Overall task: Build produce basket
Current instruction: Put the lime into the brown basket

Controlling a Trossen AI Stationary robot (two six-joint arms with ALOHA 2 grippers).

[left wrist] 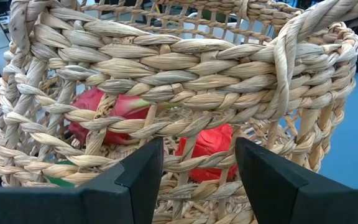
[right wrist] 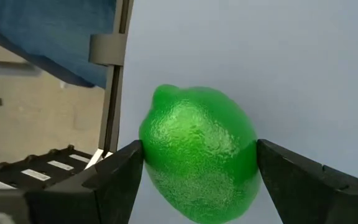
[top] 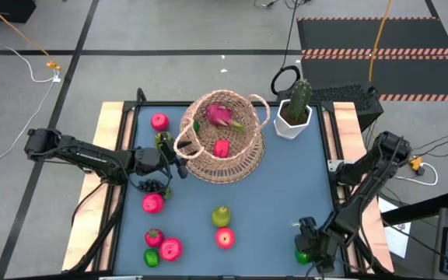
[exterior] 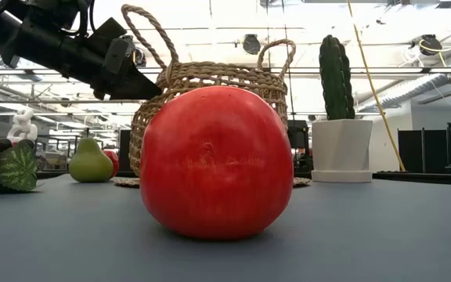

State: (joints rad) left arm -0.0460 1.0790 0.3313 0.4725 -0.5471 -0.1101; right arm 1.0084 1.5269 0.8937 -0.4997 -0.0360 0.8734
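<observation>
My left gripper (top: 179, 165) hangs parted and empty just beside the basket (top: 222, 137), whose wicker wall fills the gap ahead. My right gripper (right wrist: 197, 163) clasps a green lime (right wrist: 199, 152) at the table's (top: 286, 194) near right corner.

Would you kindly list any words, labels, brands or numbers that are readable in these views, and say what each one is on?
No text reads clearly in any view.
Apple: faint embossed marks on its skin in the low view, too shallow to read.
White labels on the dark frame beside the lime: too blurred to read.
Basket, cactus pot: no lettering visible.
</observation>
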